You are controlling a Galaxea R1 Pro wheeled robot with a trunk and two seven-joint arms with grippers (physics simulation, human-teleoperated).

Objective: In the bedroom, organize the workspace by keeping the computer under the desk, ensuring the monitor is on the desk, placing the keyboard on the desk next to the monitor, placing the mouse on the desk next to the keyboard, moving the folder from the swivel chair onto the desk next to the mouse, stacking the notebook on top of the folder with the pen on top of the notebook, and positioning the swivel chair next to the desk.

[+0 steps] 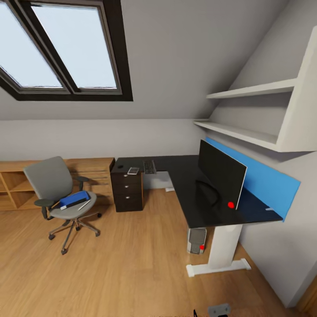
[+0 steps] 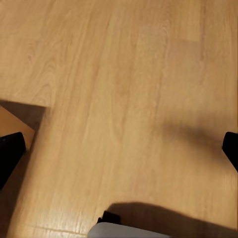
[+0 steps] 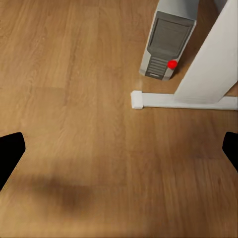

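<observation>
A bedroom workspace waits to be tidied: the monitor [image 1: 221, 173] stands upright on the long arm of the black desk [image 1: 185, 185], the computer [image 1: 197, 241] sits on the floor beneath it beside the white desk leg [image 1: 224, 246], and the keyboard [image 1: 149, 167] lies on the far arm of the desk, well apart from the screen. A small dark shape near the desk's far corner may be the mouse [image 1: 120, 167], and a pale flat item [image 1: 133, 170] lies between it and the keyboard. The swivel chair [image 1: 59, 193] stands away from the desk by a light wooden dresser [image 1: 94, 174], carrying the blue folder [image 1: 75, 199] with the pen [image 1: 84, 204] lying just beside it on the seat.

The chair rolls on castors, so a push while reaching for the folder could send it off; the pen, loose at the seat's edge, could drop to the floor.

Both wrist cameras look down at bare wooden floor [image 2: 124, 99]. The left gripper [image 2: 119, 148] and right gripper [image 3: 119, 148] each show 2 dark fingertips set wide apart at the frame edges, released and holding nothing. The right wrist view gives a close look at the computer's grey front and red light, which the head view shows only small; the head view alone lays out desk, chair and folder together.
</observation>
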